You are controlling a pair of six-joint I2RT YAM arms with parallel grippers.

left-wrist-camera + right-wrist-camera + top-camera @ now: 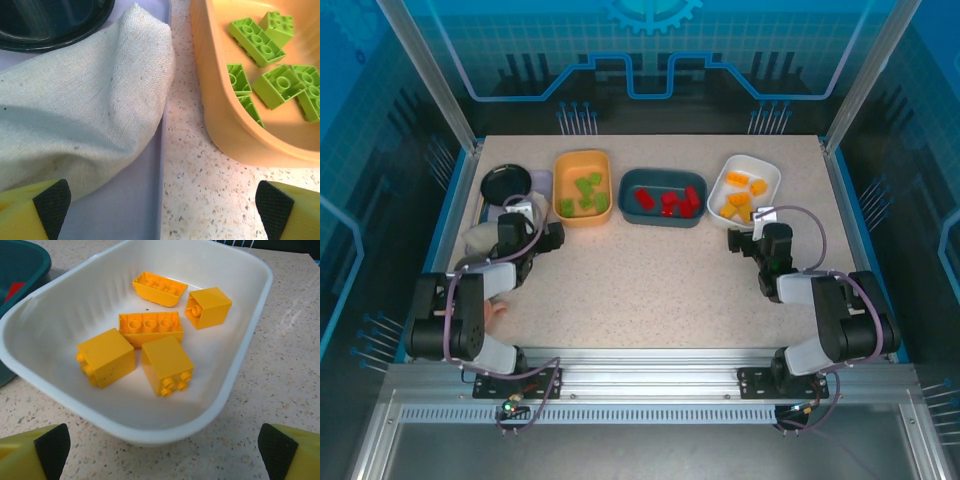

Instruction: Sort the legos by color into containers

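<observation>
Fingers [50, 442] of R arm spread; white tub [65, 305] rim close ahead.

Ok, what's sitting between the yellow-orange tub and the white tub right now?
The dark teal tub, holding the red bricks, sits between the yellow-orange tub and the white tub; the top view shows it.

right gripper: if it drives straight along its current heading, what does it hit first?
The right gripper would most likely meet the near wall of the white tub, centred just ahead of it; the yellow bricks lie beyond that wall. The gap is unclear.
</observation>
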